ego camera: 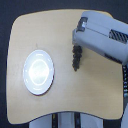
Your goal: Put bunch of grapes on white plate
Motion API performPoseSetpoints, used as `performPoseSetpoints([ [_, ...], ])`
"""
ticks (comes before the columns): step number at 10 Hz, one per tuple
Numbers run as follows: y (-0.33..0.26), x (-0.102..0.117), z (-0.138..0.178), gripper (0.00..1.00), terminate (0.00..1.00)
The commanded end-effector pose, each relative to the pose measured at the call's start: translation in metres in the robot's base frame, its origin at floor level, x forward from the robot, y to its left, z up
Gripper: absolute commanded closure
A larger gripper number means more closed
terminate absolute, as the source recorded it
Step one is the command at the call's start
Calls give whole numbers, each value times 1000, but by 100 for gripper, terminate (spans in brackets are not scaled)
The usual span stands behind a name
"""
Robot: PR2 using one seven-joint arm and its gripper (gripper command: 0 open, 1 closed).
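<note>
The bunch of grapes (76,58) is lying on the wooden counter (50,32), a dark narrow cluster running roughly top to bottom in the exterior view. My pincer (78,46) is sitting right over its upper end; my own arm is hiding the fingers, so I cannot tell how wide they are standing or whether they are gripping anything. The white plate (38,71) is resting apart, toward the exterior view's left.

Bright, even light falls from overhead. The white plate (38,71) glares, its centre washed out, well apart from the claw (78,46). Shadows on the desk (50,35) are faint. The picture is small, soft and blurred throughout.
</note>
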Motion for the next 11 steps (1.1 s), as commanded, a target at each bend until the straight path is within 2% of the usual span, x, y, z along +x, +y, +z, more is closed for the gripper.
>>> performPoseSetpoints([
  [1,39,5,86,100,0],
  [3,56,4,117,100,0],
  [5,79,-1,134,100,0],
  [7,108,-14,138,100,0],
  [11,175,-40,122,100,0],
])
